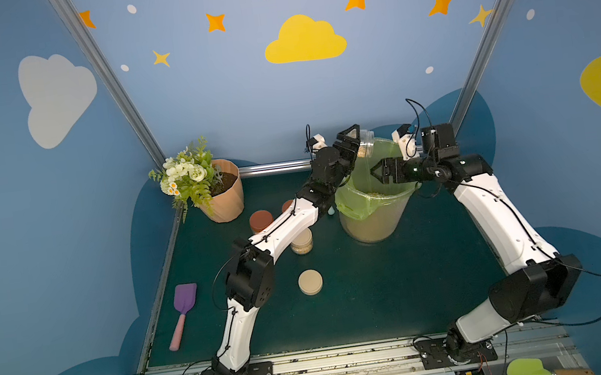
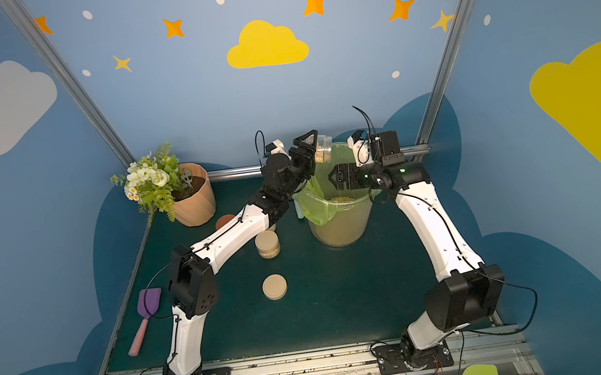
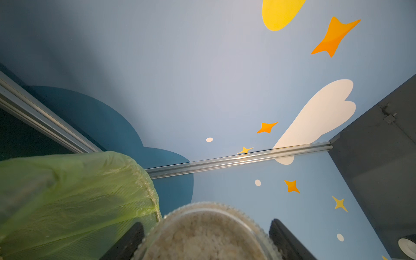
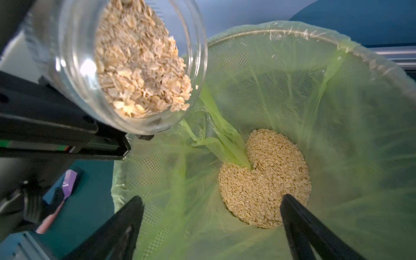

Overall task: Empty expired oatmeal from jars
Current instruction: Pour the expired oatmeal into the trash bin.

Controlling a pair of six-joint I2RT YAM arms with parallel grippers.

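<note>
My left gripper (image 1: 353, 145) (image 3: 207, 224) is shut on an open clear jar (image 1: 365, 143) (image 2: 322, 149) (image 4: 67, 67), tilted with its mouth over the bin. Oatmeal (image 4: 139, 63) lies heaped up to the jar's mouth. A pile of oatmeal (image 4: 267, 180) also lies at the bottom of the green liner. My right gripper (image 1: 373, 175) (image 2: 330, 179) (image 4: 211, 200) hangs open above the bin, nothing between its fingers. A beige-lidded jar (image 1: 302, 241) (image 2: 267, 244) with oatmeal stands beside my left arm. A rust-red-lidded jar (image 1: 260, 220) stands behind it, partly hidden in a top view (image 2: 224, 220).
The beige bin (image 1: 375, 226) (image 2: 340, 232) with green liner (image 4: 292, 90) stands at the back middle. A loose beige lid (image 1: 310, 281) (image 2: 274, 286) lies mid-table. A peach flowerpot (image 1: 228, 202) stands at the back left, and a purple scoop (image 1: 184, 302) lies at the left edge.
</note>
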